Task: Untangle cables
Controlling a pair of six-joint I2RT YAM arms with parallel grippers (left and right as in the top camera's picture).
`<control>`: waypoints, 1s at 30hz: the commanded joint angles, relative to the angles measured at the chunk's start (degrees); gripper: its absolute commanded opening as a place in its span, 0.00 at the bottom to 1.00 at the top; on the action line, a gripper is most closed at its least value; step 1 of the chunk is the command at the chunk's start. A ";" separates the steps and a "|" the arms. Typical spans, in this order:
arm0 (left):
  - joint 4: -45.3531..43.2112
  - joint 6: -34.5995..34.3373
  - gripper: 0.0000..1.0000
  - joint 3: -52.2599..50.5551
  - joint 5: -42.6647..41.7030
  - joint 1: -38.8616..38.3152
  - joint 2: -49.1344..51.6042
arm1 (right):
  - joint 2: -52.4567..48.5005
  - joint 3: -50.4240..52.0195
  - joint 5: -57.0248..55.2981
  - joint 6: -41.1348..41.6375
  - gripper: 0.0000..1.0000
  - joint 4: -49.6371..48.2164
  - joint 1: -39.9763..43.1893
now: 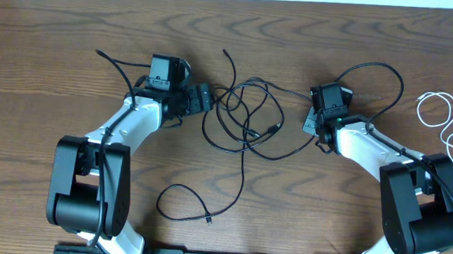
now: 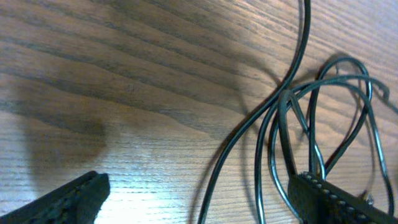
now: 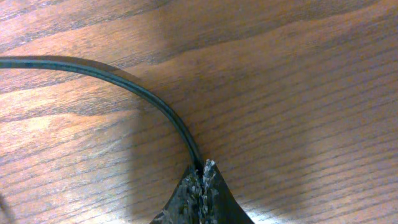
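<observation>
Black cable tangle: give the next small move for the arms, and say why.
Probably draw the right pincer gently outward to its own side, away from the tangle. It is shut on one black cable, while the left pincer stands open beside the tangle, holding nothing, so that strand may slide free.

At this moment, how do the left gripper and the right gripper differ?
The left gripper stands wide open; the right gripper is shut. The left gripper grips nothing, with loose strands lying on the table by its fingers; the right gripper pinches a black cable at its fingertips. The left gripper sits at the left edge of the tangle, the right gripper at its right. Both are low over the table.
</observation>
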State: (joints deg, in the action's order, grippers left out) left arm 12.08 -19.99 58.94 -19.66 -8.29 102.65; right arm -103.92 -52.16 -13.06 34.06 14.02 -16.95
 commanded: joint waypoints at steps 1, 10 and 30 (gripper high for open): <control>-0.90 -2.25 1.00 0.22 -1.40 -0.26 0.50 | -5.90 4.20 4.04 -0.26 0.01 2.21 0.02; -2.56 -7.10 1.00 0.22 -14.05 -0.26 -0.22 | -5.90 4.20 4.68 -0.24 0.01 1.14 -0.04; -2.34 -7.10 0.60 0.20 6.12 -5.49 0.02 | -5.90 4.22 4.61 -0.28 0.02 -2.05 -4.85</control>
State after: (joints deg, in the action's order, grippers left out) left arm 9.98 -27.20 58.94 -19.31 -11.49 102.65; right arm -104.66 -51.66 -14.81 34.04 9.65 -20.05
